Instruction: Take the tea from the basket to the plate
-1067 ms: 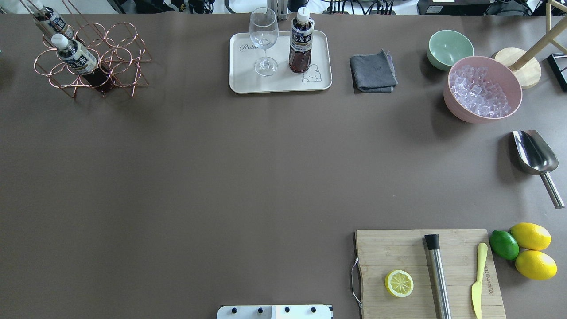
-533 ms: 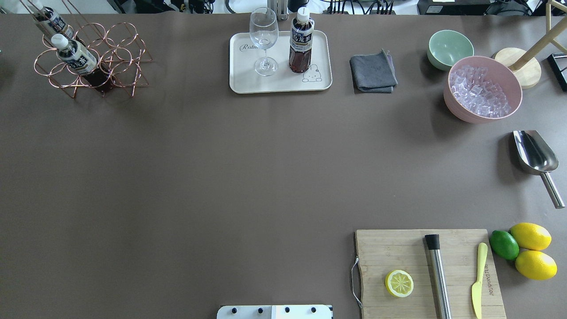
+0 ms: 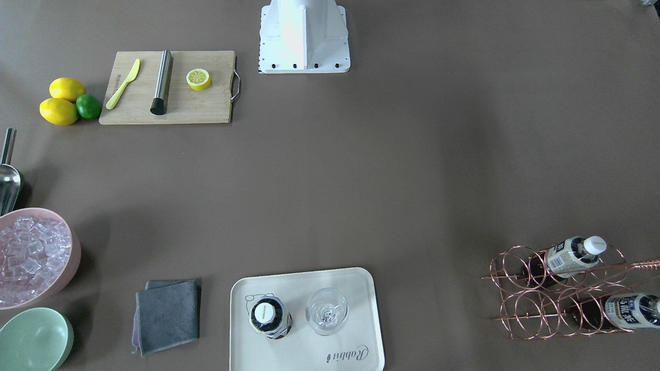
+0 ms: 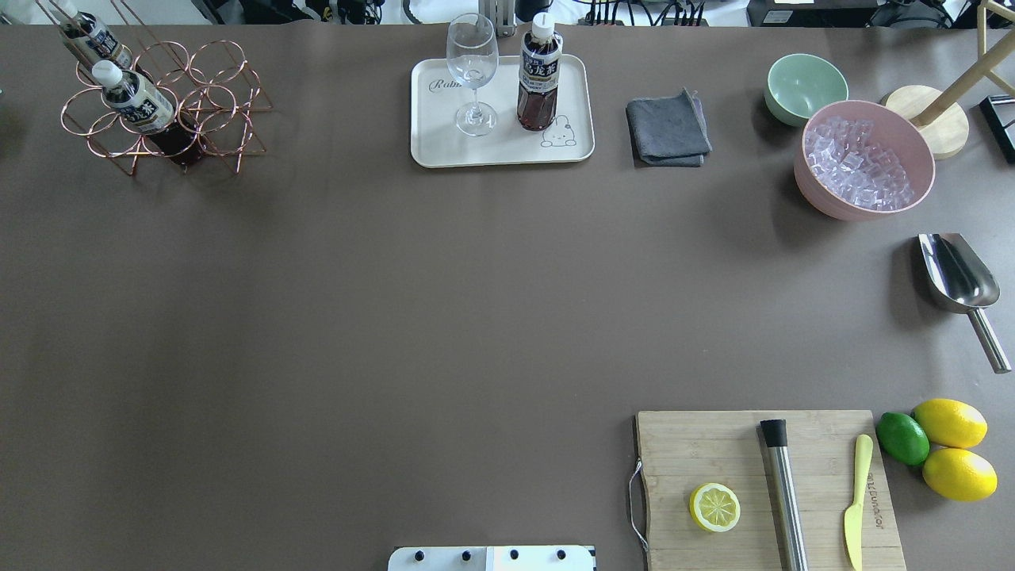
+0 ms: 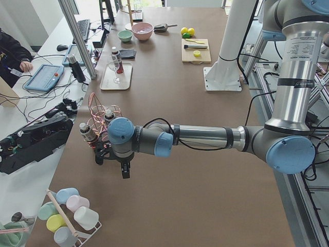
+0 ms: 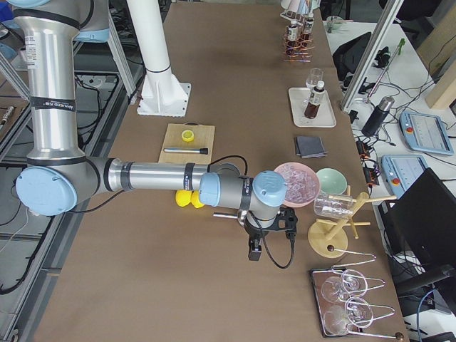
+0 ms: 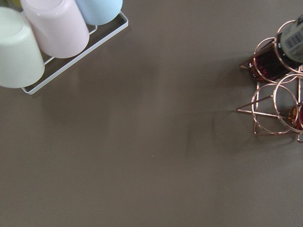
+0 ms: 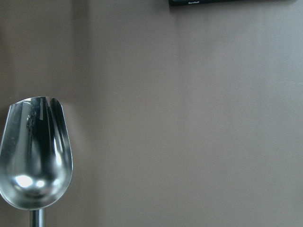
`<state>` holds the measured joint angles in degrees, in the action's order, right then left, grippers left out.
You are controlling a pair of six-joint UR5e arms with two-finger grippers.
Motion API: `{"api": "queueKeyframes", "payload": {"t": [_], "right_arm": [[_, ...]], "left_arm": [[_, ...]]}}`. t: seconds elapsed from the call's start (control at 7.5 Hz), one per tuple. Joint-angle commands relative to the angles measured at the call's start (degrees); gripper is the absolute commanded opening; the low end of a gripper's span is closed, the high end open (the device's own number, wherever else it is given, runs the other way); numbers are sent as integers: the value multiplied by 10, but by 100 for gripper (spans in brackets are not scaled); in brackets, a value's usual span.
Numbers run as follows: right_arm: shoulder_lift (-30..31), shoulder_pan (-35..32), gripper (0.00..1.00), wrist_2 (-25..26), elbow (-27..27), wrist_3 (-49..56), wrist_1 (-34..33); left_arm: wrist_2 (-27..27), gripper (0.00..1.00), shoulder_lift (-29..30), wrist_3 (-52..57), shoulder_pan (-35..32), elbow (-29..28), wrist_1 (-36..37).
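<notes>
One tea bottle [image 4: 540,75] stands upright on the cream plate [image 4: 444,139], beside a stemmed glass [image 4: 473,71]; it also shows in the front view [image 3: 270,318]. Two more tea bottles [image 4: 135,103] [image 4: 91,36] lean in the copper wire basket [image 4: 230,119] at the far left. My left gripper [image 5: 115,162] hangs over the table just short of the basket, which shows at the right edge of the left wrist view [image 7: 274,101]. My right gripper [image 6: 271,224] hangs near the pink bowl. I cannot tell whether either is open or shut.
A grey cloth [image 4: 668,128], a mint bowl [image 4: 805,87] and a pink bowl of ice [image 4: 864,159] stand right of the plate. A steel scoop [image 4: 955,274], a cutting board [image 4: 714,452] and lemons lie at the right. A rack of cups [image 7: 57,33] sits beyond the basket.
</notes>
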<state>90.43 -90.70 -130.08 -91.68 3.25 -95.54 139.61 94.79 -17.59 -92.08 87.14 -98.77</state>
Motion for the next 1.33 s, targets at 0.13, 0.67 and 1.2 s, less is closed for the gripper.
{"api": "queueKeyframes", "payload": {"t": [0.13, 0.67, 1.2], "right_arm": [[1, 0, 100, 0, -8, 0, 0], [1, 0, 100, -20, -7, 0, 0], [3, 0, 100, -27, -7, 0, 0]], "left_arm": [[1, 98, -13, 0, 7, 40, 63], [-1, 98, -16, 67, 5, 86, 184], [-1, 98, -13, 67, 5, 84, 182]]}}
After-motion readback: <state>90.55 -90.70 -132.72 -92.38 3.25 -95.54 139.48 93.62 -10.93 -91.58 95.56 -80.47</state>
